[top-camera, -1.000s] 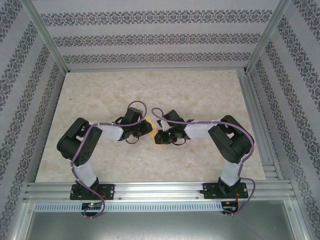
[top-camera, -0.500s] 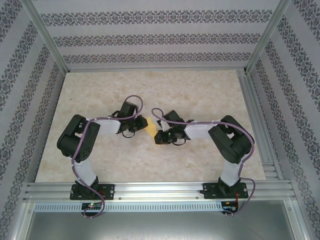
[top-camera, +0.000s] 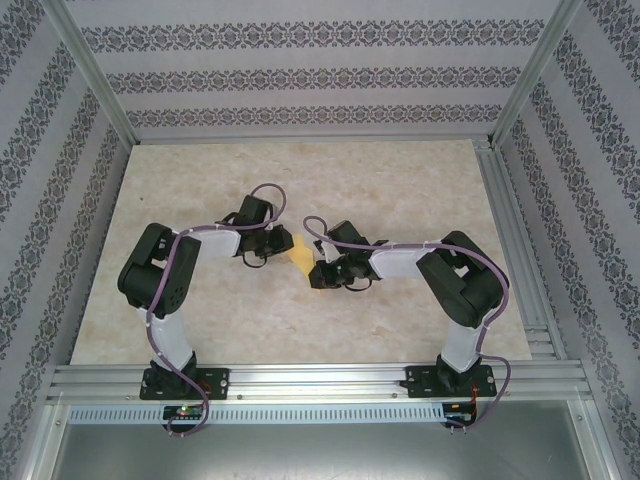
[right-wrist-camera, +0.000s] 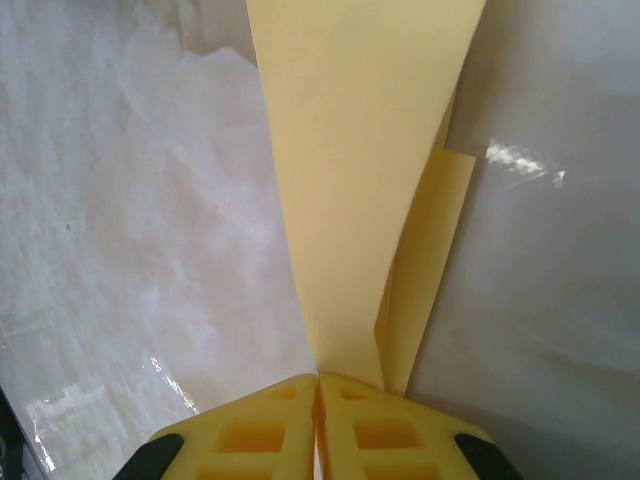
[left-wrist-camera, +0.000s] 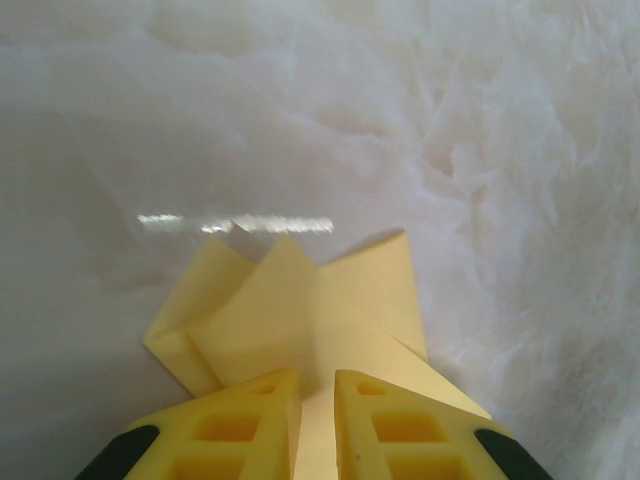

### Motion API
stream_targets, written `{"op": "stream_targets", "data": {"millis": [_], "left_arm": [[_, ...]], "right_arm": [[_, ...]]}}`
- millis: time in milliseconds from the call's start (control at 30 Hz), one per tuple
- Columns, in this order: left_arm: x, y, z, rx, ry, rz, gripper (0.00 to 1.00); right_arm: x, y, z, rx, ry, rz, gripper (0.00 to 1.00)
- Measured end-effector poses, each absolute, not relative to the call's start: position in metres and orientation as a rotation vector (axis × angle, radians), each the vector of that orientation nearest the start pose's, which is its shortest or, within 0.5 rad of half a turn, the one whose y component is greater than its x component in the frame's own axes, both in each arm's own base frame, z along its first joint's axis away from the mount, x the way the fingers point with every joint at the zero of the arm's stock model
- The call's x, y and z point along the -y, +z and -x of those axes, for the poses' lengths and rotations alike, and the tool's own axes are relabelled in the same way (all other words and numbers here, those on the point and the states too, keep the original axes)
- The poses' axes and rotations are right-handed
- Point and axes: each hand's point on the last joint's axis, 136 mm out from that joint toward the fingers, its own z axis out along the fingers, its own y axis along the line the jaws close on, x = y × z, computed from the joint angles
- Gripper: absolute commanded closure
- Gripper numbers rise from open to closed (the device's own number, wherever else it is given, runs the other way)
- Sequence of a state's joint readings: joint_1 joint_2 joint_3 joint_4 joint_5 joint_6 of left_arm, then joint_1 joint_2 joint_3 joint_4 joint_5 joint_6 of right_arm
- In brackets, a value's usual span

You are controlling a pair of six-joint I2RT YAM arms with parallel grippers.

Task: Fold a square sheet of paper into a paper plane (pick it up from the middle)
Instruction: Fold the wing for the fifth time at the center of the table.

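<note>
At centre of the pale marbled table (top-camera: 400,180), my two arms bend inward; left end effector (left-wrist-camera: 318,385) reaches over the single folded yellow paper sheet (left-wrist-camera: 300,310) from nine o'clock, right end effector (right-wrist-camera: 318,385) clamps it from three o'clock.

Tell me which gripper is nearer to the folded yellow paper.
Neither: both are touching it. The left gripper meets the folded yellow paper with parted fingers at its left side, and the right gripper pinches it from the right, so the paper spans between them.
</note>
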State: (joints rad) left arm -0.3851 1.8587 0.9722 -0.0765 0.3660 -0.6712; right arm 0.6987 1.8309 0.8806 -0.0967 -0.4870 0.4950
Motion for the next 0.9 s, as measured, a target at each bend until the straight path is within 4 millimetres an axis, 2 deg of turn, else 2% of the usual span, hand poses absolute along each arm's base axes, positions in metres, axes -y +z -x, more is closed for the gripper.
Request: {"op": "stream_targets", "data": {"millis": [200, 367, 467, 600, 733, 800, 900], "left_arm": [[0.194, 0.023, -0.394, -2.631, -0.755, 0.287, 0.81], [0.187, 0.024, -0.397, -2.621, -0.711, 0.306, 0.8], [0.186, 0.038, -0.399, -2.591, -0.715, 0.299, 0.79], [0.188, 0.074, -0.391, -2.509, -0.747, 0.264, 0.78], [0.205, 0.098, -0.374, -2.453, -0.791, 0.182, 0.78], [0.223, 0.098, -0.361, -2.458, -0.821, 0.125, 0.78], [0.252, 0.087, -0.336, -2.5, -0.863, 0.044, 0.81]], "right_arm": [[-0.314, 0.009, -0.249, -2.775, 1.0, 0.472, 0.9], [-0.314, 0.009, -0.249, -2.775, 1.0, 0.472, 0.9], [-0.314, 0.009, -0.249, -2.775, 1.0, 0.472, 0.9], [-0.314, 0.009, -0.249, -2.775, 1.0, 0.472, 0.9], [-0.314, 0.009, -0.249, -2.775, 1.0, 0.472, 0.9], [-0.314, 0.009, -0.249, -2.775, 1.001, 0.471, 0.9], [-0.314, 0.009, -0.249, -2.775, 1.0, 0.471, 0.9]]}}
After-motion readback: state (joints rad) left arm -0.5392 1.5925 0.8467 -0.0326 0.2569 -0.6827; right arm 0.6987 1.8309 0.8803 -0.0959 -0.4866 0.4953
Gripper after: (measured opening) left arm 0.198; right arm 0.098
